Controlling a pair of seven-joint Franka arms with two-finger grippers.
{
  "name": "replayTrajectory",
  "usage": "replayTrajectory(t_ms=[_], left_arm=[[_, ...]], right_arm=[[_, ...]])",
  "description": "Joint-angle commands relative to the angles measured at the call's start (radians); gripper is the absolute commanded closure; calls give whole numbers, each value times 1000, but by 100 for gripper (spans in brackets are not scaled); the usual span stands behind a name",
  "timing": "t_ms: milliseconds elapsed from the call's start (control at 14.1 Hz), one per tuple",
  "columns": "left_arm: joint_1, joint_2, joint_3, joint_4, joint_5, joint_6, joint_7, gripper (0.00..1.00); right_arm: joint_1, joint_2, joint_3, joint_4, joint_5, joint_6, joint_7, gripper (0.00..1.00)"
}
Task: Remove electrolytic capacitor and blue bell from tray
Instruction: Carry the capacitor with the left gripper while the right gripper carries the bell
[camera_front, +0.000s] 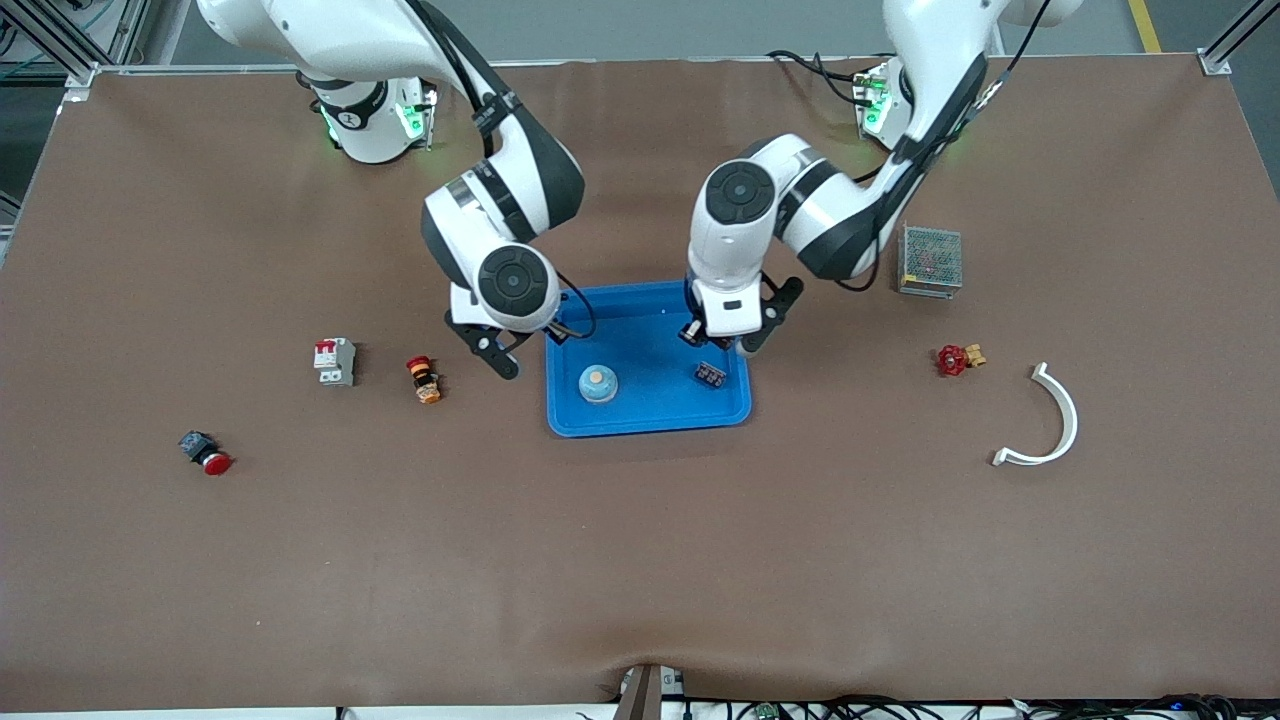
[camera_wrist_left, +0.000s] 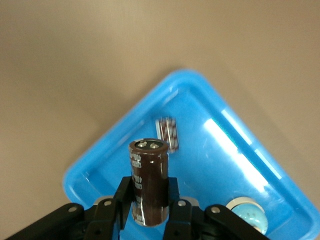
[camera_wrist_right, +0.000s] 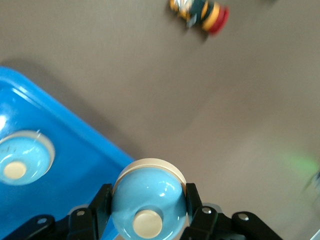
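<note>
1. Left gripper (camera_wrist_left: 148, 212) is clenched on the capacitor (camera_wrist_left: 148, 182). You've got it up over the blue tray (camera_front: 648, 425), at roughly 2 o'clock from the tray's centre in the front view.
2. The capacitor sits between the fingers (camera_wrist_left: 124, 199), held low on its dark brown body, with most of its length sticking up from the fingers toward the left wrist camera.
3. Its long axis runs crosswise to the line the fingers close along. The flat end with two pale spots faces the left wrist camera. I can't tell whether it hangs truly upright.
4. Right gripper (camera_wrist_right: 147, 212) is clamped on a light blue bell (camera_wrist_right: 147, 197) and hangs over the tray's 9 o'clock rim. In the right wrist view, part of the bell is over blue plastic and part over the brown table (camera_front: 640, 560).
5. The held bell is pinched across its dome, one finger on each side. Its cream button points at the right wrist camera and its cream base rim shows around the edge – it is round, so it has no long axis.
6. A second bell (camera_front: 598, 383) rests in the tray at about 8 o'clock, button up. A small dark part (camera_front: 710, 375) lies at about 4 o'clock, under the capacitor in the left wrist view.
7. On the table toward the right arm's end are a yellow-and-red push button (camera_front: 424, 380) and a breaker (camera_front: 335, 360). Neither touches the tray.
</note>
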Motion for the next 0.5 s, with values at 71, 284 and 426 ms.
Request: replayTrajectory(t_ms=[71, 284, 426], left_arm=[[122, -63, -7, -13, 16, -76, 207, 100], [205, -68, -7, -17, 16, -142, 381, 100], [242, -56, -5, -23, 16, -165, 442, 100]], right_arm=[[-114, -225, 14, -223, -59, 38, -257, 100], [-239, -423, 13, -433, -91, 112, -509, 100], [-319, -494, 13, -484, -132, 106, -645, 100]])
